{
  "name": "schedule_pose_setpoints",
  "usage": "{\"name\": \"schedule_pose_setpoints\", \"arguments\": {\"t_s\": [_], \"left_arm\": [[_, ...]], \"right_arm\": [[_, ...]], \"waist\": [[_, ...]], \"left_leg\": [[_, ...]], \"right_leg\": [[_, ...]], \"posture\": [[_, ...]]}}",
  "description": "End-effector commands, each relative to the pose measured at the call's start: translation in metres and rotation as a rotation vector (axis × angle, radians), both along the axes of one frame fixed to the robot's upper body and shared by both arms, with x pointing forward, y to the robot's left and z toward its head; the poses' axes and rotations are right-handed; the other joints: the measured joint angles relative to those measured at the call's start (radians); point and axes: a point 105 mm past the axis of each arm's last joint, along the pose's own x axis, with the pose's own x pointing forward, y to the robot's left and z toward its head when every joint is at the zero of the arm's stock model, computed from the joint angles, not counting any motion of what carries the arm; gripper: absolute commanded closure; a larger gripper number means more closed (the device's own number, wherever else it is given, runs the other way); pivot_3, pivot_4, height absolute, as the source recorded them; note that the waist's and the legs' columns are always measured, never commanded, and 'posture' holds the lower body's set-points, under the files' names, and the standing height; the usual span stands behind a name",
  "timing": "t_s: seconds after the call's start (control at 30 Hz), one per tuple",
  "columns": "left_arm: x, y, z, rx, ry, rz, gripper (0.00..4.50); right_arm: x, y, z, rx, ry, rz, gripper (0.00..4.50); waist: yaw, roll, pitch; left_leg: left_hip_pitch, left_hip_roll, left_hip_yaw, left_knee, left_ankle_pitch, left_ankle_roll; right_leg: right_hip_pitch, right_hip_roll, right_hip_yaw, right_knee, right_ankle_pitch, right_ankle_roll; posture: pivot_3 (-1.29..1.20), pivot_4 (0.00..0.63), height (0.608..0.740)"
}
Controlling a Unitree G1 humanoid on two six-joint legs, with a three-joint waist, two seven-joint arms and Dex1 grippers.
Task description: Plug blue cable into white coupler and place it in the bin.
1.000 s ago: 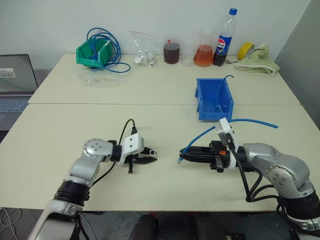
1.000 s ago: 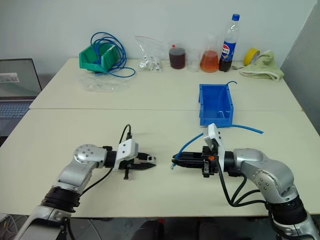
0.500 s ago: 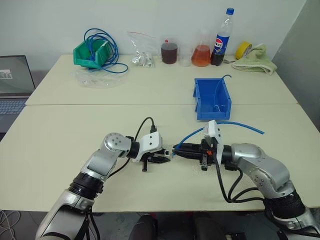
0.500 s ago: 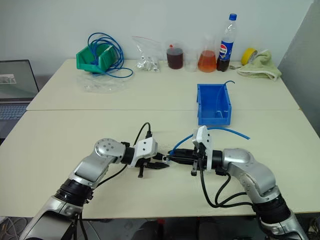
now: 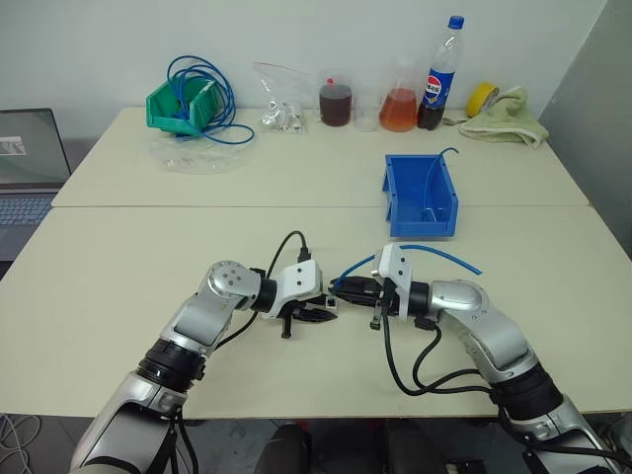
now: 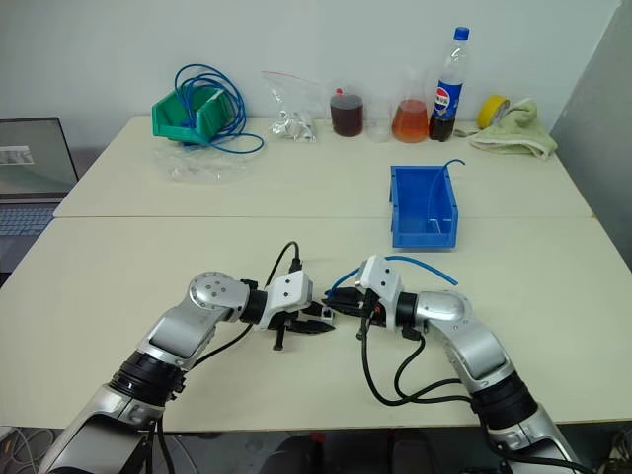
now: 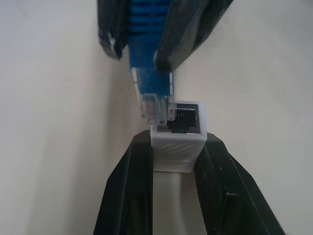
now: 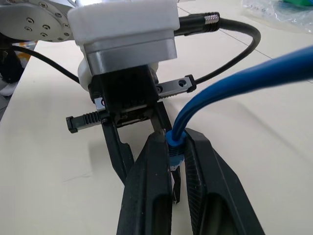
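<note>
Right now the left gripper point(image 7: 177, 161) is pinching the white coupler point(image 7: 177, 142) while the right gripper point(image 8: 176, 161) is clamping the blue cable point(image 8: 234, 81) just behind its plug. Plug tip is touching the coupler's socket edge, slightly off-centre. Farther back, the bin point(image 5: 422, 197) is sitting on the table point(image 5: 118, 257).

Even, diffuse light is falling from above, keeping the cream desk point(image 5: 148, 247) bright and casting only faint, soft shadows beneath the arms. The head views are staying sharp from edge to edge, with no obvious bending. A mild sheen is showing on the bottles at the back. In the left wrist view the white coupler point(image 7: 177, 137) is reading crisply while the blue cable point(image 7: 146, 54) above is blurring slightly.
</note>
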Motion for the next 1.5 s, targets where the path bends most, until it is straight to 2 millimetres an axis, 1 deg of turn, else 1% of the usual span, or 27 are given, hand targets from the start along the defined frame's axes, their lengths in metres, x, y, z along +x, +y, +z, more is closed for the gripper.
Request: {"name": "schedule_pose_setpoints", "arguments": {"t_s": [0.03,0.37,0.5,0.73,0.83,1.1,1.27,1.5], "left_arm": [[-0.003,0.003,-0.006,0.025,0.026,0.001,3.68],[-0.001,0.005,-0.006,0.02,0.032,0.014,3.68],[-0.001,0.005,-0.006,0.02,0.032,0.016,3.68],[-0.003,0.005,-0.007,0.02,0.035,0.014,3.68],[-0.004,0.005,-0.007,0.02,0.035,0.013,3.68],[-0.005,0.006,-0.008,0.023,0.034,0.014,3.68],[-0.005,0.006,-0.009,0.022,0.036,0.017,3.68],[-0.007,0.005,-0.009,0.023,0.037,0.011,3.68]], "right_arm": [[-0.003,0.001,0.006,0.005,-0.035,0.024,4.39],[-0.013,0.0,-0.007,-0.036,-0.008,0.049,4.39],[-0.011,-0.004,-0.01,-0.051,-0.011,0.037,4.39],[-0.007,-0.002,-0.011,-0.047,-0.016,0.018,4.39],[-0.004,-0.004,-0.014,-0.068,-0.016,0.005,4.39],[-0.006,-0.008,-0.021,-0.107,0.0,0.022,4.39],[-0.016,-0.001,-0.025,-0.134,0.012,0.071,4.39],[-0.016,0.005,-0.031,-0.154,0.059,0.092,4.4]], "waist": [[0.0,0.0,0.0],[0.0,0.0,-0.001],[0.0,0.0,-0.001],[0.0,0.0,-0.001],[0.0,0.0,-0.001],[0.0,0.001,-0.003],[0.0,0.001,-0.003],[0.0,0.001,-0.004]], "left_leg": [[0.0,0.0,0.0,0.0,0.0,0.0],[0.001,0.0,0.0,0.0,0.0,0.0],[0.002,0.0,0.0,0.0,0.0,0.0],[0.003,0.0,0.0,0.0,0.0,0.0],[0.003,0.0,0.0,0.0,0.0,0.0],[0.004,0.0,0.0,0.0,0.0,0.0],[0.004,0.0,0.0,0.0,0.0,0.0],[0.007,0.0,0.001,-0.001,0.0,0.001]], "right_leg": [[0.0,0.0,0.0,0.0,0.0,0.0],[0.0,0.0,0.0,0.0,0.0,0.0],[0.002,0.0,0.0,0.001,0.0,0.0],[0.003,0.0,0.001,0.001,0.0,0.0],[0.003,0.0,0.001,0.001,0.0,0.0],[0.003,0.0,0.001,0.001,0.0,0.0],[0.003,0.0,0.001,0.001,0.0,0.0],[0.006,0.0,0.001,0.0,0.0,0.0]], "posture": [[0.0,0.15,0.74],[0.0,0.15,0.74],[0.0,0.15,0.74],[0.0,0.15,0.74],[0.0,0.15,0.74],[0.0,0.15,0.74],[0.0,0.15,0.74],[0.0,0.15,0.74]]}}
